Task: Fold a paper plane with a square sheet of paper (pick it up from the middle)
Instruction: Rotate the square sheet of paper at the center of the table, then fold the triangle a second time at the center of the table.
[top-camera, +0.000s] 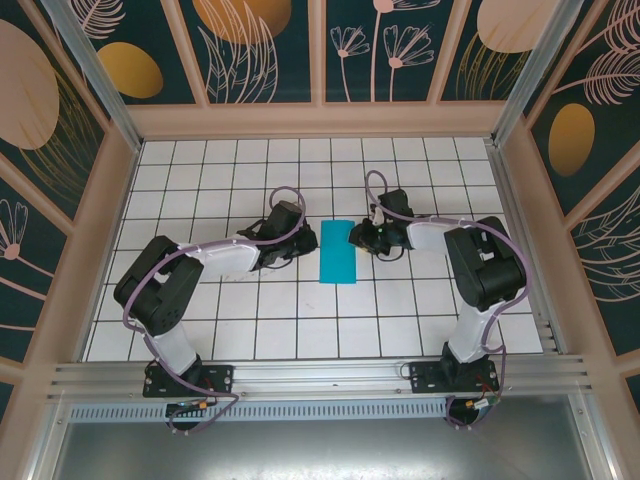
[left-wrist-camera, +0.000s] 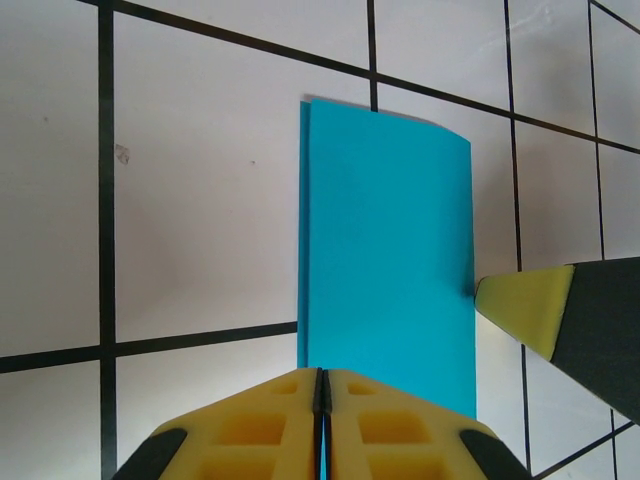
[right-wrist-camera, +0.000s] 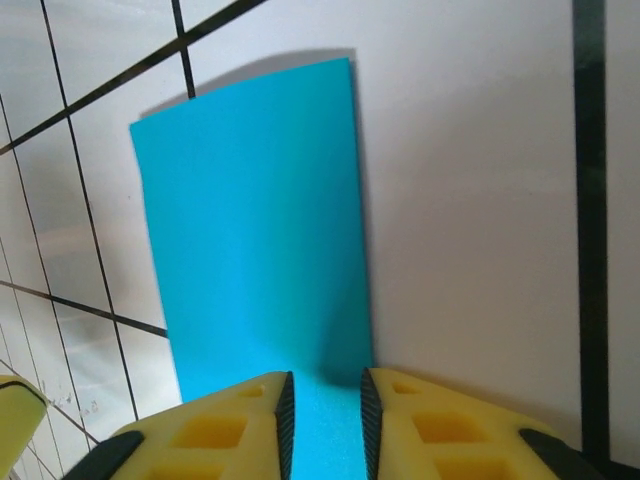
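As I look down from the top cam, the white tiled worktop (top-camera: 200, 300) carries both arms, each bent at the elbow and reaching in toward the middle. Left arm (top-camera: 215, 258) lies low, forearm angled right and a bit away from the bases. Right arm (top-camera: 480, 262) stands taller at the shoulder, forearm running left.

Between them the teal sheet of paper (top-camera: 338, 253) lies flat on the worktop as a doubled-over rectangle, long side running away from the bases. On my left wrist cam a lower layer peeks out along one edge.

Left pincer (left-wrist-camera: 320, 378) sits at the sheet's left edge, pads nearly together with a slight gap. Its tips are over the edge, and I can't tell whether they pinch any paper.

Right pincer (right-wrist-camera: 323, 385) is at the opposite edge, pads a narrow gap apart with teal showing in the gap, not clamped on it. One of its fingertips (left-wrist-camera: 522, 300) touches that edge.
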